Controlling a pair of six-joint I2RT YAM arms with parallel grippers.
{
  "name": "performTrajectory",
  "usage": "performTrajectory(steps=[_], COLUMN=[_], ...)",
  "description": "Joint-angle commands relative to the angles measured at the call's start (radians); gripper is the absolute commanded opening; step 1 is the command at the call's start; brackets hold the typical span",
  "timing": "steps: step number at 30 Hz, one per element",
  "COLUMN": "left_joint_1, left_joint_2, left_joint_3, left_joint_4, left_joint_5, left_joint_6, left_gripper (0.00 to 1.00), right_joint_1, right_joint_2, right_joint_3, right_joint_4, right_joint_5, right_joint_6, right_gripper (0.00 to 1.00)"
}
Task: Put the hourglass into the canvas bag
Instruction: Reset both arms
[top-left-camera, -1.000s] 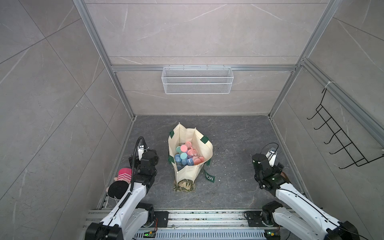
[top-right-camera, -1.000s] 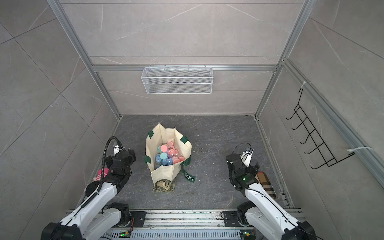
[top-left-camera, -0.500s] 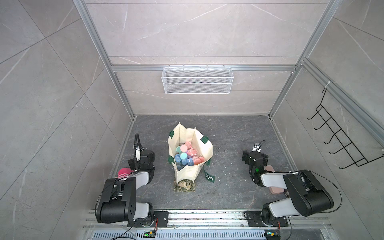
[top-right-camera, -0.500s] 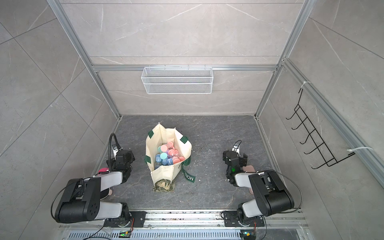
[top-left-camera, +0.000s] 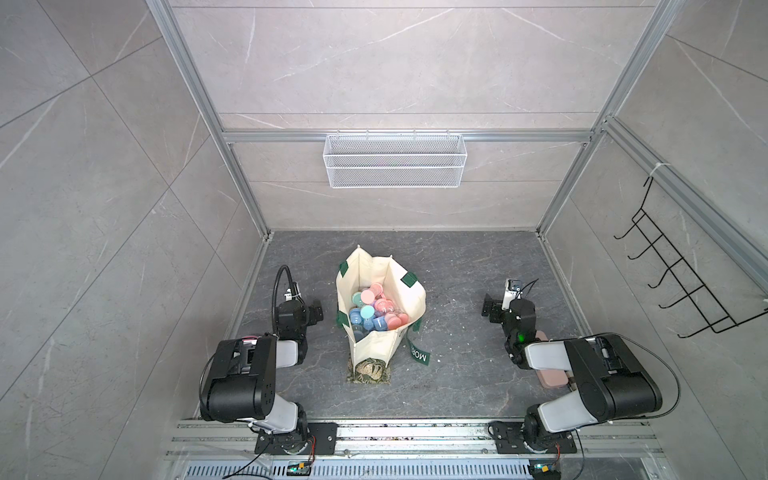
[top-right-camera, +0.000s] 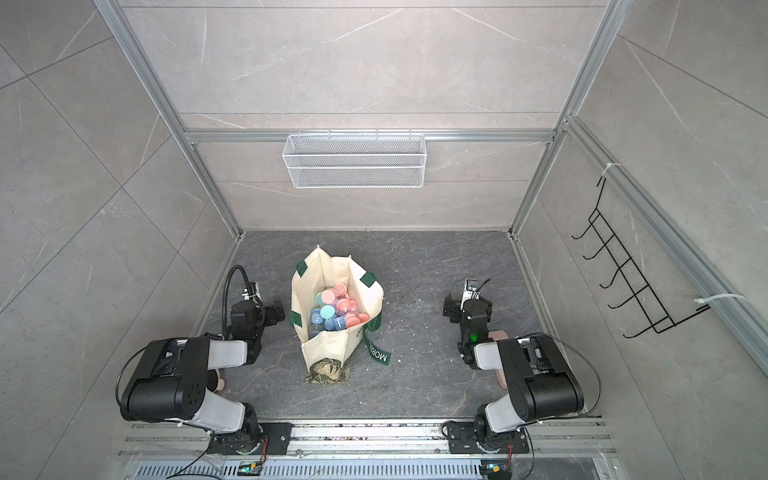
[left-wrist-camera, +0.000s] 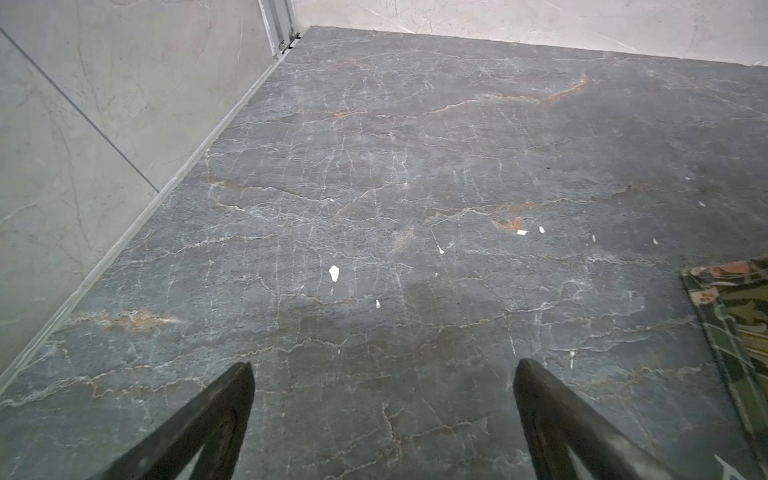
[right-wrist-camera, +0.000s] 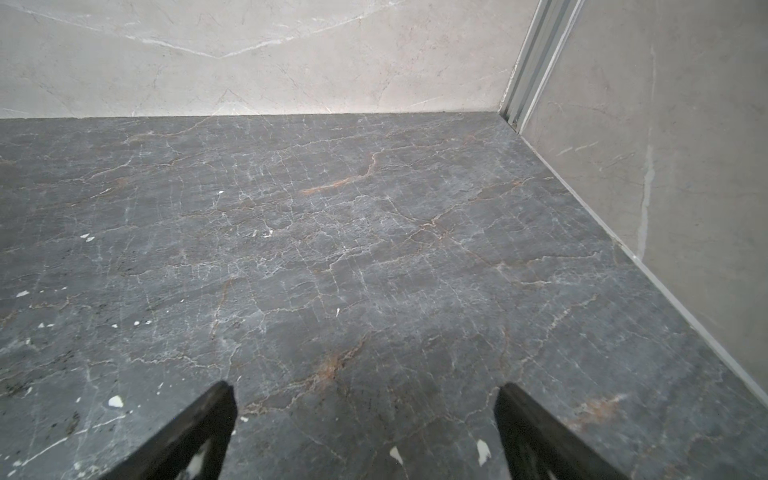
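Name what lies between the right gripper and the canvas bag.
Nothing but bare dark floor, flecked with white; both top views show this stretch between the right gripper and the canvas bag.

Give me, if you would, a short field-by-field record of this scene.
Canvas bag: upright, centre of the floor, mouth open, patterned mat showing at its base
Contents: pink, blue and teal hourglasses, piled
Left gripper: open, empty, over bare floor
Right gripper: open, empty, over bare floor
Pink case: flat, partly under the right arm
Back wall: white wire basket
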Motion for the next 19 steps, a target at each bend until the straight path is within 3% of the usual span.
performTrajectory(steps=[1,19], left_joint_1=[-0.001,0.0], left_joint_2=[-0.01,-0.011], left_joint_3=[-0.004,-0.002], left_joint_4=[0.073,0.068], left_joint_5=[0.019,0.024], left_joint_6=[0.024,0.021], left_gripper=[1.0,1.0], right_joint_1=[-0.002,-0.003], right_joint_2=[0.0,0.001], right_joint_3=[0.007,0.008], right_joint_4=[0.029,0.031], right_joint_5=[-0.012,-0.02], right_joint_6=[-0.015,-0.017], right_gripper=[1.0,1.0])
